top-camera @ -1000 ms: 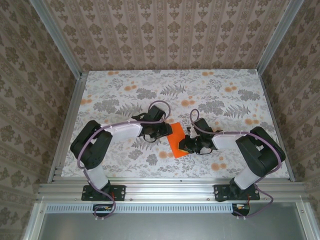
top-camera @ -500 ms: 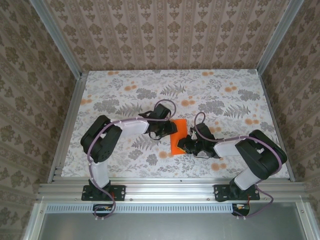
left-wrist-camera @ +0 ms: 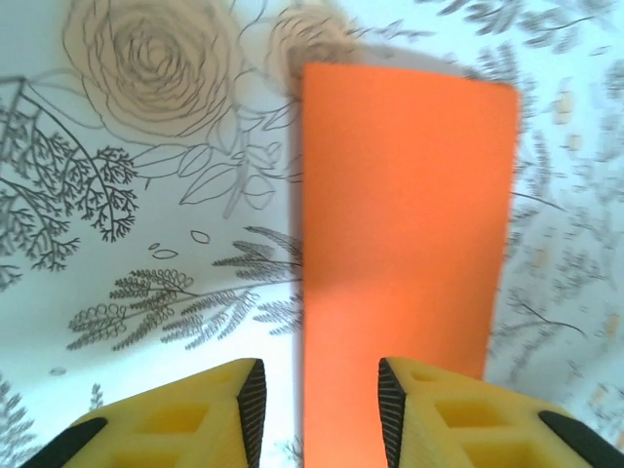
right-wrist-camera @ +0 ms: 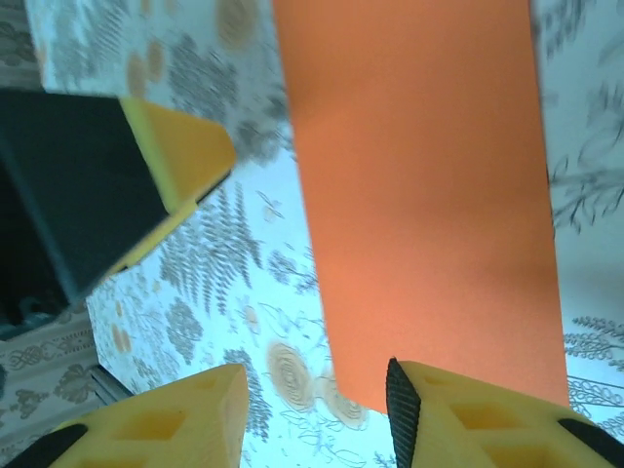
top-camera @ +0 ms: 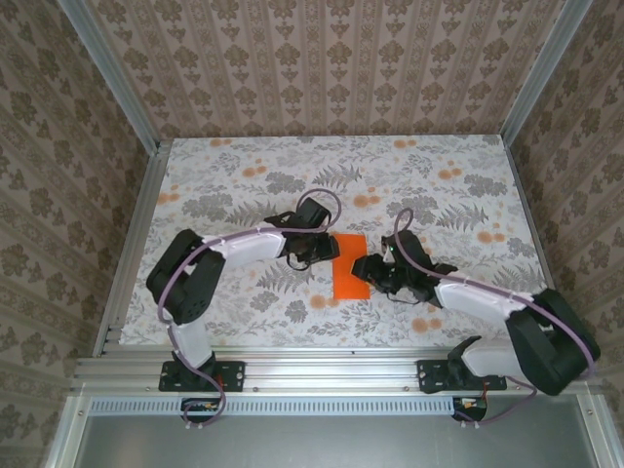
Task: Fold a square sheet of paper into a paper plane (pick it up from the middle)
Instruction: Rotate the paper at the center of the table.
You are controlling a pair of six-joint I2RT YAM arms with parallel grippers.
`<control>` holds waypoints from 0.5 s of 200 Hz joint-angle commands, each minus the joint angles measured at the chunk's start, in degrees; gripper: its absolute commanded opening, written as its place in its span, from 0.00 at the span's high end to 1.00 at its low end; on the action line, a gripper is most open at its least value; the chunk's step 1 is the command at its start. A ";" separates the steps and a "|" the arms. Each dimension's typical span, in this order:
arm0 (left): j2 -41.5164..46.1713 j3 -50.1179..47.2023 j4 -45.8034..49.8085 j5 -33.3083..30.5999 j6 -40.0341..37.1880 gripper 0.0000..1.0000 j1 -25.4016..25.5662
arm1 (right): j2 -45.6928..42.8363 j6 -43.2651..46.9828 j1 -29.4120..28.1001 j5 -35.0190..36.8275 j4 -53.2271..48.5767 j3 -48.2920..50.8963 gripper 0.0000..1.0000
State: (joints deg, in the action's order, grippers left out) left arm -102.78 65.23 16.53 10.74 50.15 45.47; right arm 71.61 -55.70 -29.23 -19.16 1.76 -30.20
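Observation:
The square sheet of paper (top-camera: 347,274), bright orange, lies flat on the flowered table, folded into a narrow rectangle. My left gripper (top-camera: 323,252) hovers at its upper left edge. In the left wrist view the paper (left-wrist-camera: 402,214) stretches away from my left gripper (left-wrist-camera: 320,409); its long left edge runs between the open yellow fingers (left-wrist-camera: 239,405). My right gripper (top-camera: 374,274) sits at the paper's right edge. In the right wrist view it (right-wrist-camera: 312,414) stands open with a corner of the paper (right-wrist-camera: 419,195) beside one finger. The left gripper's finger (right-wrist-camera: 180,146) shows across from it.
The table (top-camera: 224,185) carries a grey leaf print with pale orange flower blotches. Aluminium rails (top-camera: 132,244) run along its left, right and near edges, with patterned walls behind them. Both arm bases stand at the near edge.
My right gripper has opened, let go of the paper and risen. The paper has gone from skewed to a flat upright rectangle. My left gripper has barely moved.

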 commanded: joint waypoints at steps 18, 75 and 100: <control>1.19 1.36 1.16 2.05 -3.23 0.79 2.40 | -2.20 12.41 7.07 -1.57 -16.28 -2.35 0.53; -3.18 2.10 -0.11 5.99 -1.02 0.95 2.76 | 4.75 13.65 8.57 -10.83 -12.89 -3.42 0.60; -4.28 2.16 0.07 7.27 -1.46 0.96 2.87 | 5.74 13.73 8.56 -11.34 -12.98 -3.51 0.60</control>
State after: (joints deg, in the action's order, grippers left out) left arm -105.86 66.00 16.27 15.59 48.82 48.03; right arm 76.51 -43.29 -20.71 -27.42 -10.55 -32.32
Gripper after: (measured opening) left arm 0.059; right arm 0.401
